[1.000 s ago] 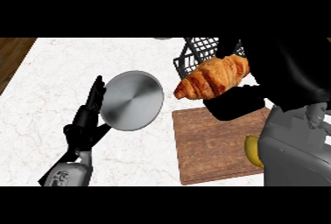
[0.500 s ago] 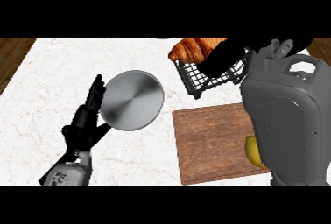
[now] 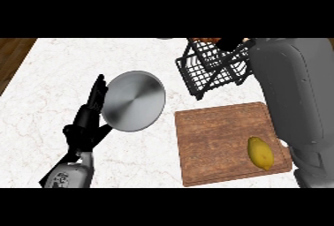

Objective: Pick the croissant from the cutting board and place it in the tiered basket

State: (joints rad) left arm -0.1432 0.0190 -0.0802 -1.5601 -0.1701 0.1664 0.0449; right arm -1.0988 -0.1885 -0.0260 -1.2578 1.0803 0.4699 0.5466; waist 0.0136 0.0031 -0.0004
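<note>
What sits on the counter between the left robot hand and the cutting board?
In the head view, a round metal plate lies between the left robot hand and the cutting board, beside the hand's fingers, with bare counter around.

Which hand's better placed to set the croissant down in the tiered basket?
Right. Its forearm reaches up over the tiered basket, and a sliver of croissant shows at the basket's top edge; the right hand itself is hidden. The left hand rests open beside the metal plate, away from the basket.
</note>
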